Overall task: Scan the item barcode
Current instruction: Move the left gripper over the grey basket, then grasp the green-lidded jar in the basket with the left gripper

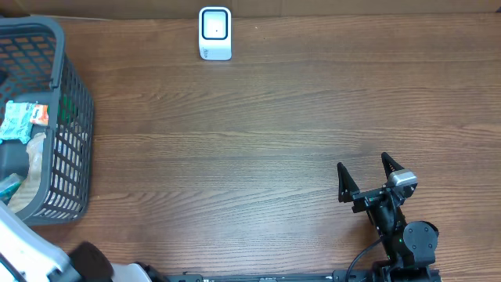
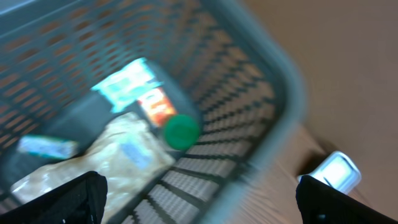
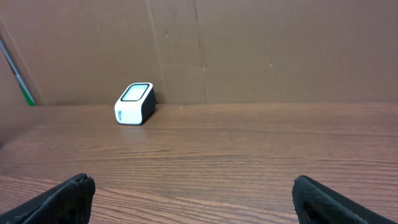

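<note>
I'm looking down on a brown wood-grain table [image 1: 235, 157] with a plain brown cardboard wall [image 3: 280, 50] behind it. At the left edge stands a grey plastic mesh basket [image 1: 78, 133]. At the far edge, close against the cardboard, sits the small white barcode scanner with a blue-rimmed window [image 1: 214, 33], well apart from the basket.

The goods to scan all lie inside the basket. I can make out a teal-and-white packet, an orange-and-white packet beside it, a crinkled pale translucent bag [image 2: 118, 155] just beside it, a round green cap [image 2: 181, 132] touching the bag's edge, and a small teal-and-white wrapper [image 2: 46, 146] at the basket's floor. The left wrist view is blurred and I can't make out a barcode on any of them.

My left gripper [image 2: 198, 182] hangs above the basket's open mouth with its fingers spread wide and nothing between them. From overhead only the left arm's white casing [image 1: 23, 251] shows, at the lower left corner.

My right gripper [image 1: 362, 162] sits over bare table at the near right, pointing toward the far wall, its fingers likewise spread wide and empty, well apart from the scanner and the basket.
</note>
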Controlling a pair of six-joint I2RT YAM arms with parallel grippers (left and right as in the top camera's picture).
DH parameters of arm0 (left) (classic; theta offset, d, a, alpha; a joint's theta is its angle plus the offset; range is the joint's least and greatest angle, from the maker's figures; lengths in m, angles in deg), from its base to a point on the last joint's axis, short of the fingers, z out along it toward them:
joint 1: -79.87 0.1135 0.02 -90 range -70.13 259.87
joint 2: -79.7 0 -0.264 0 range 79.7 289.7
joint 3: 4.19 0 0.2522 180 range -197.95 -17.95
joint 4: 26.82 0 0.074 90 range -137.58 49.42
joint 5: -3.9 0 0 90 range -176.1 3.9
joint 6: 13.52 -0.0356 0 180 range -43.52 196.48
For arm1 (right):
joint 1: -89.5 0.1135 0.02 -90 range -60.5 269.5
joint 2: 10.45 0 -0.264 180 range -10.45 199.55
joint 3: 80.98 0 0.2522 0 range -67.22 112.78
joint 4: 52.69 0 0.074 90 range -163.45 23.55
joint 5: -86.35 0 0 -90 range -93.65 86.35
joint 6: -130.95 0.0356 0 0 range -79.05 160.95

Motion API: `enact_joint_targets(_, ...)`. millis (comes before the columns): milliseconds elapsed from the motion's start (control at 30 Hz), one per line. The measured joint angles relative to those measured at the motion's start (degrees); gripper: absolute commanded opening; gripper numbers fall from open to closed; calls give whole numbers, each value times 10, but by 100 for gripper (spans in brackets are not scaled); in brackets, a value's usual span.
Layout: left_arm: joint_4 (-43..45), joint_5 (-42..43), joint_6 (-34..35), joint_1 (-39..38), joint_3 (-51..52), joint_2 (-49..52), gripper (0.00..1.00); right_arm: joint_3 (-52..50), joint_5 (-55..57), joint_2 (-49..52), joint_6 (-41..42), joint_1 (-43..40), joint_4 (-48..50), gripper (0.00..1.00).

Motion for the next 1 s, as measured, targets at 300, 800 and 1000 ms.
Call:
enact_joint_targets(300, 4, -14, 12, 43, 2, 196, 100, 0, 0, 0, 0, 0, 0, 100)
enact_joint_targets(800, 72, -40, -50, -41, 3, 339, 99, 0, 0, 0, 0, 0, 0, 100)
enact_joint_targets(1000, 97, -64, -79, -74, 3, 350, 99, 0, 0, 0, 0, 0, 0, 100)
